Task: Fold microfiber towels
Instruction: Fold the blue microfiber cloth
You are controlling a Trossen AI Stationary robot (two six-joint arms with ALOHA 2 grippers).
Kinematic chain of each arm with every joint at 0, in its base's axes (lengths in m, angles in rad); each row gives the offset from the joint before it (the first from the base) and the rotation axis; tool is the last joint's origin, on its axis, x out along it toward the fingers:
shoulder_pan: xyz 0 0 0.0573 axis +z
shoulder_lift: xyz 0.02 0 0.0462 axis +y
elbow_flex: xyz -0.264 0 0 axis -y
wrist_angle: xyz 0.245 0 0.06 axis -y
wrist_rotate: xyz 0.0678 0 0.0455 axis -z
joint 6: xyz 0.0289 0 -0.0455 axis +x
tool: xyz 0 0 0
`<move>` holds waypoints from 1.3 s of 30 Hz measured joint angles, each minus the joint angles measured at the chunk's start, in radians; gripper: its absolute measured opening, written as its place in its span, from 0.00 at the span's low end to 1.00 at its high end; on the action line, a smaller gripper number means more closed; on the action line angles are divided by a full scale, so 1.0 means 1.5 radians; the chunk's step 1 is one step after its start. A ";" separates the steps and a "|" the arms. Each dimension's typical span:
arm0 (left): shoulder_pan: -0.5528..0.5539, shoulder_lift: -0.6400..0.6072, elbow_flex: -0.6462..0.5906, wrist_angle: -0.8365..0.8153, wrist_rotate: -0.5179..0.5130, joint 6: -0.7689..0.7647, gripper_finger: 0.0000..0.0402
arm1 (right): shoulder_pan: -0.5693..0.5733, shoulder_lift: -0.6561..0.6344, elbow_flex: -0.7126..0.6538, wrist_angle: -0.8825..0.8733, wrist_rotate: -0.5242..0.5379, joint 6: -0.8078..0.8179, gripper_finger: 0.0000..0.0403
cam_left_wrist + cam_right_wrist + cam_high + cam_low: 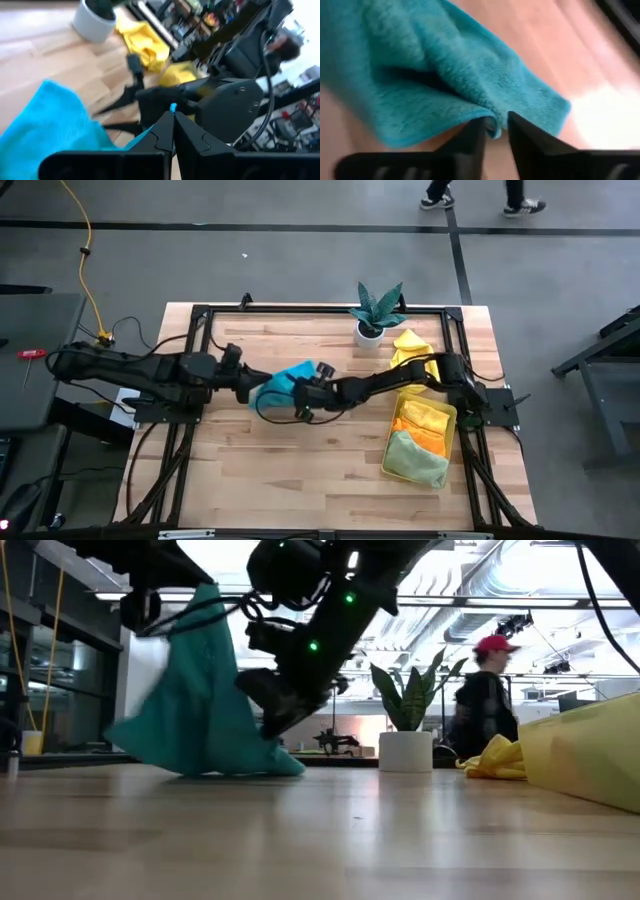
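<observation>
A teal towel (285, 383) is held up over the middle of the wooden table (300, 470), draped so that its lower edge reaches the tabletop in the low view. The left gripper (172, 112) is clenched on a corner of this towel, a small tuft of teal showing between its closed fingertips. The right gripper (496, 125) is placed at a lower edge of the same towel, with a fold of the cloth between its two narrowly parted fingers. At the right side of the table, a translucent yellow tray (448, 442) is seen holding a pale green towel (415, 460) nearest and orange and yellow towels (425, 422) behind it. Another yellow towel (412, 347) is bunched just beyond the tray, beside a small potted plant (375, 315) at the far edge. A person (485, 700) in a red cap is seen in the room behind.
</observation>
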 joint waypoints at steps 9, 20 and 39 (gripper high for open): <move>0.000 -0.057 0.000 0.000 -0.047 0.001 0.00 | -0.029 -0.021 0.042 -0.075 -0.177 -0.050 0.01; 0.000 -0.096 0.000 -0.023 -0.183 0.063 0.00 | -0.057 -0.181 0.045 -0.284 -0.439 -0.126 0.00; -0.015 0.019 -0.072 -0.229 -0.036 -0.047 0.00 | -0.064 -0.201 -0.111 -0.228 -0.469 -0.029 0.00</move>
